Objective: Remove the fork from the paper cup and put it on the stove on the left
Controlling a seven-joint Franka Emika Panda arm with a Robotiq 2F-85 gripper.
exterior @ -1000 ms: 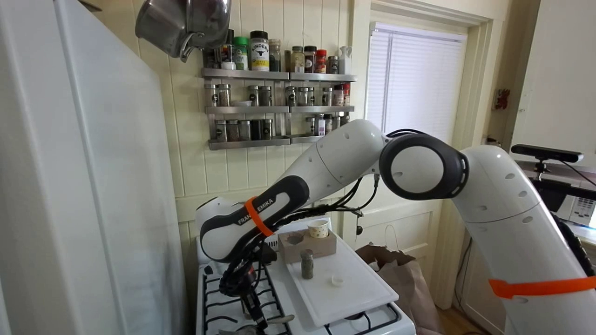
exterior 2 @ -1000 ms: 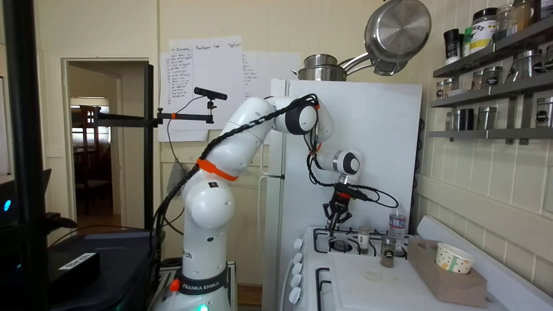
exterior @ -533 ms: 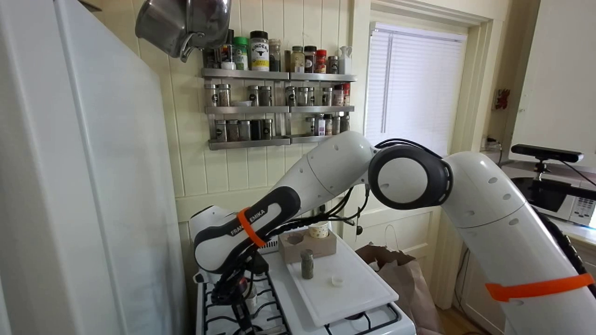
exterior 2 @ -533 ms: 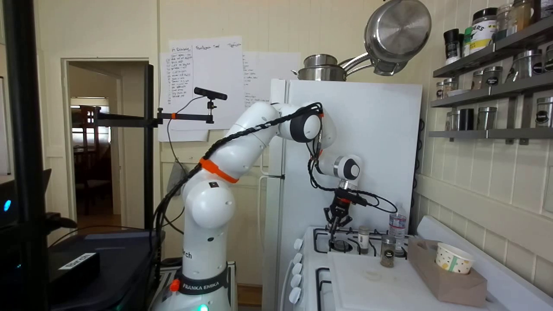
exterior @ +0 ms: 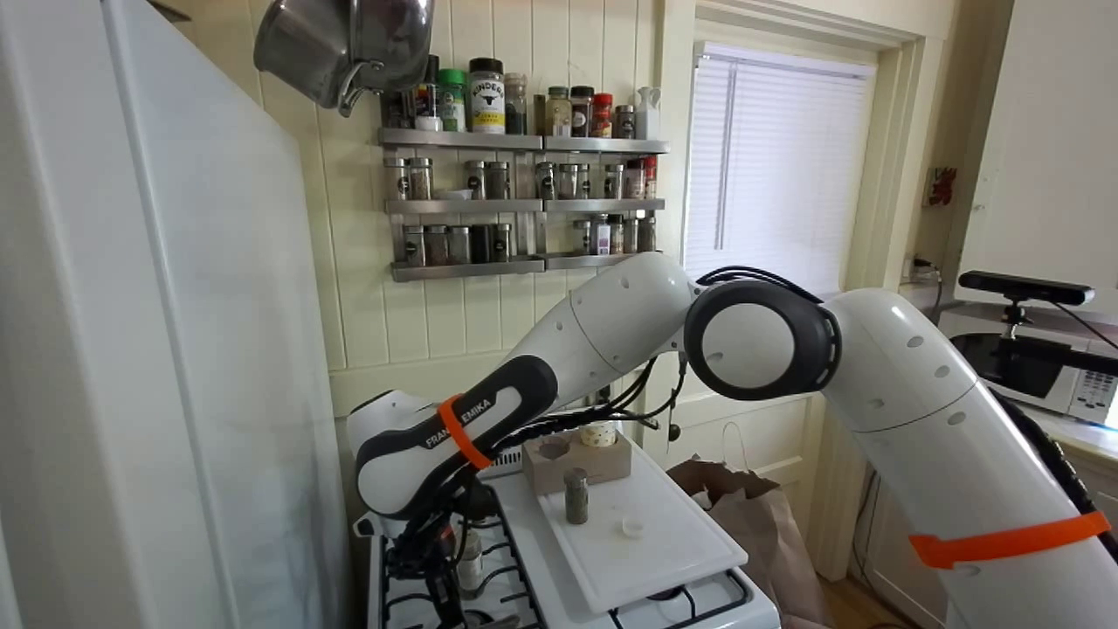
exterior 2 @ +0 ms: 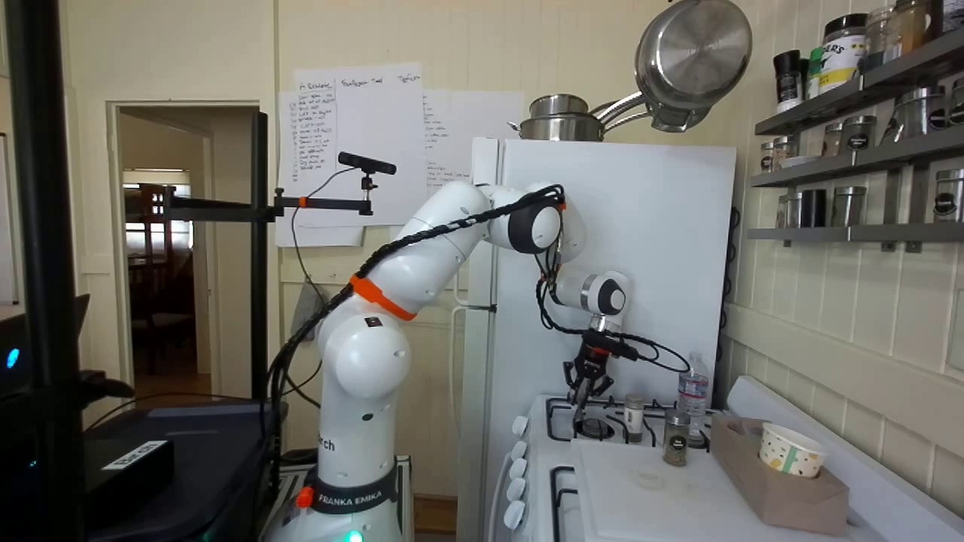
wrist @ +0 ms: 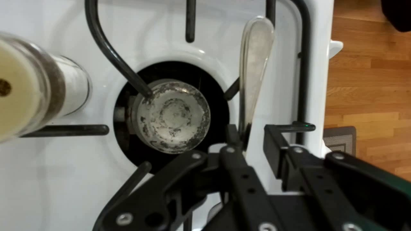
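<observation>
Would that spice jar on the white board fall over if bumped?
The spice jar might tip, being tall and narrow. Then it could roll, as its sides look round. Its smooth-looking glass may be slippery.

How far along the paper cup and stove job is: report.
Looks done: nothing visibly sticks out of the paper cup; what is likely the fork, its head unclear, lies on the stove. In hand: nothing gripped; the open claw appears to straddle the handle. Left: probably only backing the claw away.
</observation>
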